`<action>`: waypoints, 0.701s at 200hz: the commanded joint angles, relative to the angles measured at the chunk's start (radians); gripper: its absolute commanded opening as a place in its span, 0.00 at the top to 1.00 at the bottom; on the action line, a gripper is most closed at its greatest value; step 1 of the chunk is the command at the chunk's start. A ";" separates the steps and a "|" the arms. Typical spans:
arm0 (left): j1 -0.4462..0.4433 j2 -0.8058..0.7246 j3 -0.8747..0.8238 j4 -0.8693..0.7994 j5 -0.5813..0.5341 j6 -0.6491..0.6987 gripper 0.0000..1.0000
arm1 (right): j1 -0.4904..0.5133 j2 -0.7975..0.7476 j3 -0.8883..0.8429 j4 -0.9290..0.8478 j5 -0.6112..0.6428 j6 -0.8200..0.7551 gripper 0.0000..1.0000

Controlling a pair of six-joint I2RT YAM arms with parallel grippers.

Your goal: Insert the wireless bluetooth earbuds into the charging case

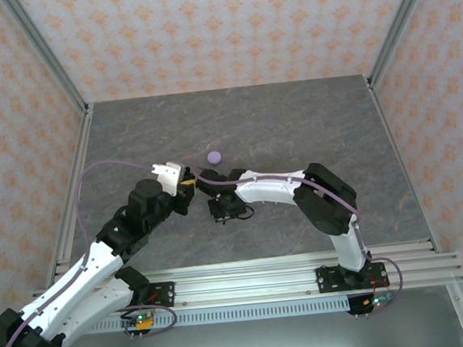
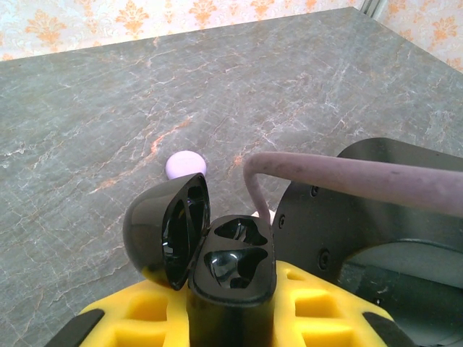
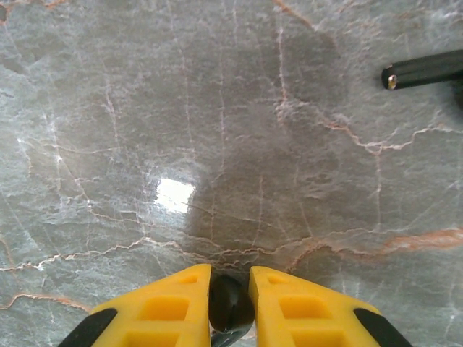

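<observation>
My left gripper (image 2: 230,300) is shut on the black charging case (image 2: 235,249), held upright between its yellow fingers (image 2: 130,318). The case lid (image 2: 163,231) is swung open to the left, and both wells look empty. From above, the left gripper (image 1: 186,187) sits at the table's centre, close beside the right gripper (image 1: 222,209). My right gripper (image 3: 230,278) is shut on a small black earbud (image 3: 231,307) just above the table, with its yellow fingers (image 3: 170,307) pressed on either side. A tiny pale piece (image 2: 265,215) shows behind the case; I cannot tell what it is.
A round lavender case (image 1: 214,155) lies shut on the grey marble table (image 1: 292,127), just beyond the grippers, and the same lavender case (image 2: 185,165) shows past the black lid. A purple cable (image 2: 347,173) and the right arm's black body (image 2: 376,238) crowd the case's right side. A black rod (image 3: 427,69) enters from the right.
</observation>
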 commanded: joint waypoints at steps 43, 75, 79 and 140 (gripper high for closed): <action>-0.008 0.024 -0.005 0.039 0.035 0.002 0.85 | -0.110 -0.132 -0.119 0.049 -0.002 -0.052 0.81; -0.008 0.051 -0.005 0.058 0.059 -0.010 0.85 | -0.200 -0.194 -0.146 0.069 -0.051 -0.085 0.81; -0.007 0.055 -0.005 0.061 0.064 -0.011 0.85 | -0.213 -0.201 -0.147 0.069 -0.056 -0.090 0.81; -0.008 0.112 -0.021 0.150 0.141 -0.059 0.85 | -0.439 -0.210 -0.092 -0.046 -0.030 -0.246 0.81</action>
